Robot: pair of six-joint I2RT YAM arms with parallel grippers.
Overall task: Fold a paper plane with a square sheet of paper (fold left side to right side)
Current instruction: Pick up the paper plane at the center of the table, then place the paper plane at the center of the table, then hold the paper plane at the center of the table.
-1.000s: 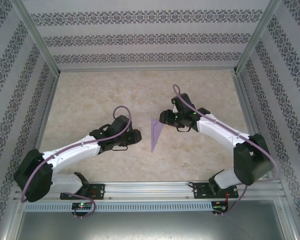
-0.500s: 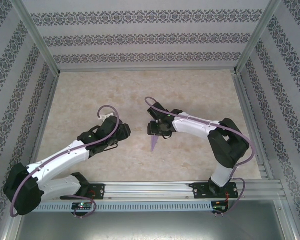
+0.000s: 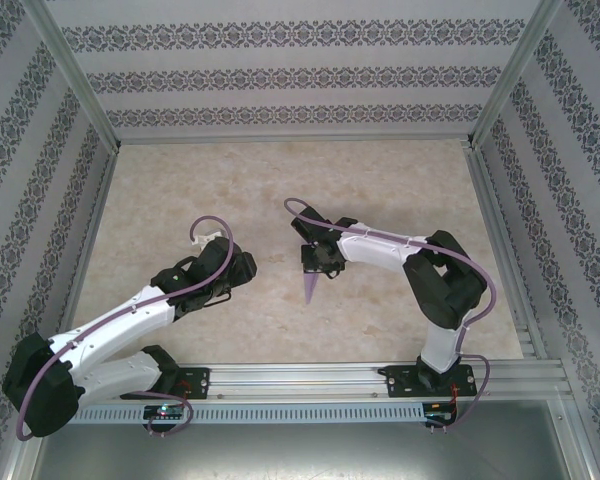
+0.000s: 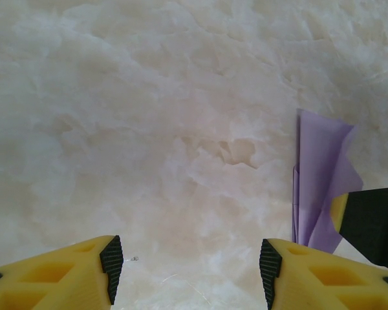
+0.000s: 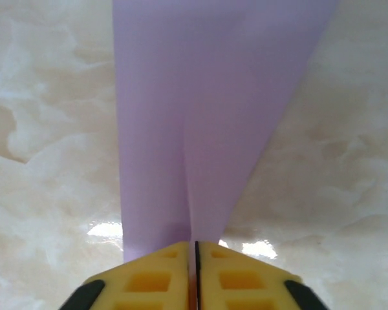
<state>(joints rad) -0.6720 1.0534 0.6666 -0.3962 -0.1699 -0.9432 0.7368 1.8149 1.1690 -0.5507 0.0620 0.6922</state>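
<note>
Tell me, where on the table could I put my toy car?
The far table strip along the patterned back wall is bare, and so is the near patch by the rail. Mid-table is crowded: the right end effector pinches the paper plane, left end effector beside it.

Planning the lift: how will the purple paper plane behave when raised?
Probably very light: the paper plane is thin sheet. Held near its middle by the shut right gripper, it may droop, though its centre crease should stiffen it. Its layers splay in the left wrist view, so may spring open.
</note>
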